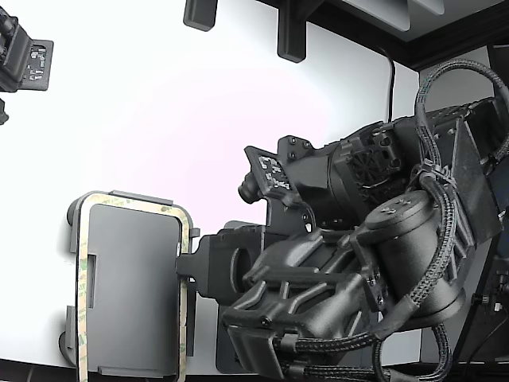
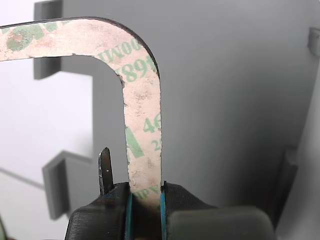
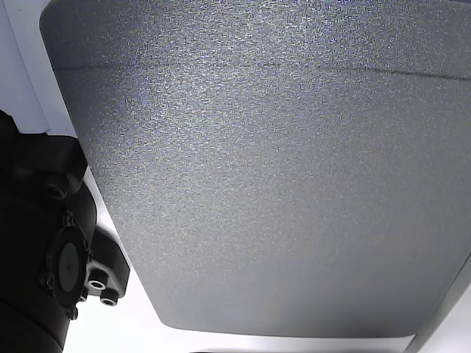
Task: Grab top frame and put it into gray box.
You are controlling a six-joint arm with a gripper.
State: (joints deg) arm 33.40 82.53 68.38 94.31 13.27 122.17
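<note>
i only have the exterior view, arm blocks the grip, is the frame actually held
Observer: Yes. In the wrist view the gripper has the frame pinched between its jaws, on one long side.
Operator: where is that near a corner or mid side
Observer: A rounded corner curves off just ahead of the jaws.
Operator: frame over the box
Observer: The wrist view shows the gray box directly behind the frame.
Operator: touching it
Observer: Cannot tell from any view.
</note>
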